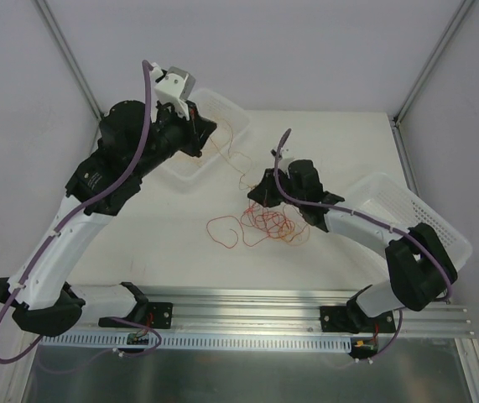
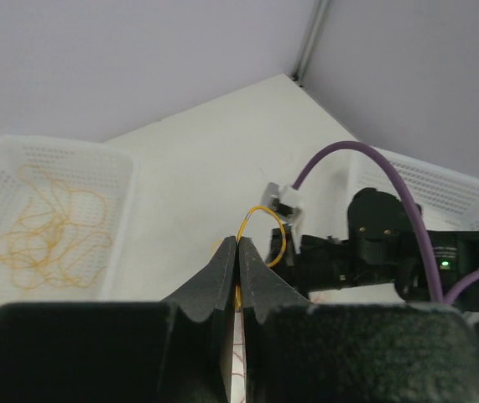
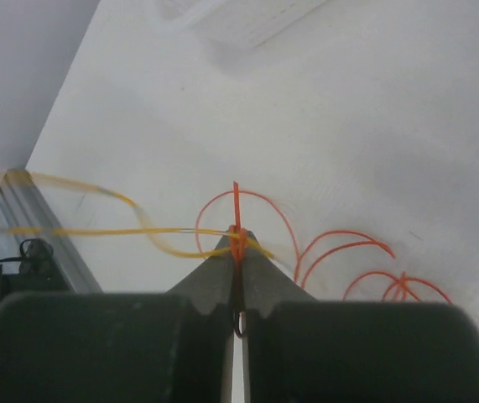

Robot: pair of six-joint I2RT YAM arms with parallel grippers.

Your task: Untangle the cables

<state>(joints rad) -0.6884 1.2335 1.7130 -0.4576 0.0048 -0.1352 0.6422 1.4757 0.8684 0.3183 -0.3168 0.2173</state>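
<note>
Cables (image 1: 264, 225), thin red and orange strands, lie in a curly tangle at the middle of the white table (image 1: 348, 151), just at 6 o'clock of the right gripper (image 3: 237, 241), whose jaws are pressed together on a red strand with an orange one crossing the tips. At 10 o'clock of the tangle the left gripper (image 2: 239, 245) hangs by a white basket (image 1: 232, 113) holding more orange strands, its jaws closed tight on an orange strand looping above them.
</note>
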